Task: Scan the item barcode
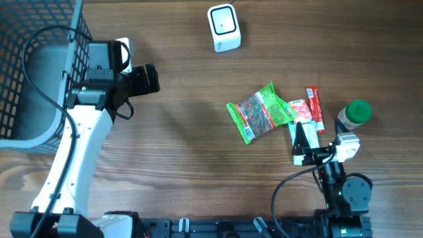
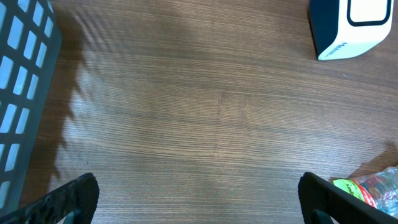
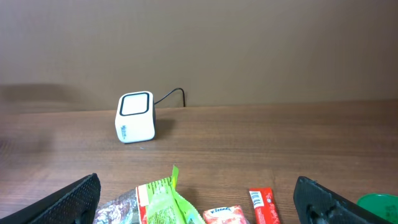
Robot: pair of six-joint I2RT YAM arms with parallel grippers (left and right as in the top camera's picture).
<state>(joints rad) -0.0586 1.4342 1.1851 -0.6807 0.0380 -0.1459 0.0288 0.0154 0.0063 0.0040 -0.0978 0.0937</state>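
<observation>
My left arm (image 1: 79, 142) is a long white shell with black joint blocks, and a thin black cable (image 1: 26, 56) loops off its wrist. My right arm (image 1: 344, 188) is built of round black housings, with a white wrist bracket (image 1: 347, 144) and a second black cable (image 1: 281, 185). My left pincer (image 1: 151, 79) and right pincer (image 1: 302, 135) look alike: matte black fingers (image 2: 71, 199), grainy and pebbled.

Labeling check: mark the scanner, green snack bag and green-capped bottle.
scanner (image 1: 223, 23), overhead view, top face
green snack bag (image 1: 258, 114), overhead view, clear middle
green-capped bottle (image 1: 359, 111), overhead view, cap
</observation>
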